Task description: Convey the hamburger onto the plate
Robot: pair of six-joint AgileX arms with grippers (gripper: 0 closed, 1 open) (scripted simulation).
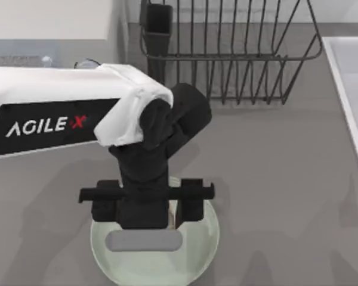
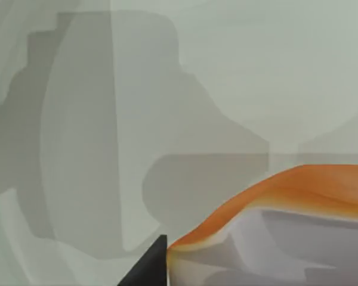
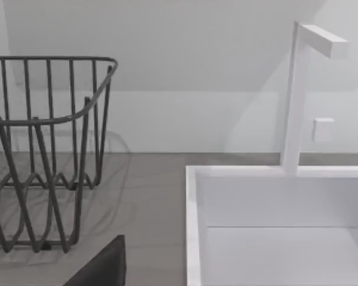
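The left arm (image 1: 53, 128), white with AgileX lettering on a black panel, reaches in from the left side of the surface (image 1: 274, 179) and bends down so that its left end effector (image 1: 144, 229) hangs directly over the plate (image 1: 206, 238). From above, the black wrist and its crossbar cover most of the dish, so the fingers themselves are hidden and how far apart they stand cannot be told from there. In the left wrist view one dark fingertip (image 2: 149, 268) shows right against the hamburger (image 2: 286, 196), touching its edge; whether the end effector is clamped on it or merely beside it cannot be told. The hamburger appears as a rounded lump with a bright orange upper band shading into a pale whitish-grey body beneath. It sits right at the end effector, with the glossy pale green face of the plate spread behind it, crossed by soft grey shadows of the arm. Beyond the end effector, toward the back of the surface, stands a dark wire rack (image 1: 238, 53). Well off to the right of the end effector lies a white sink (image 1: 352, 95), and the right wrist view shows its white faucet (image 3: 298, 95) rising at the rim.
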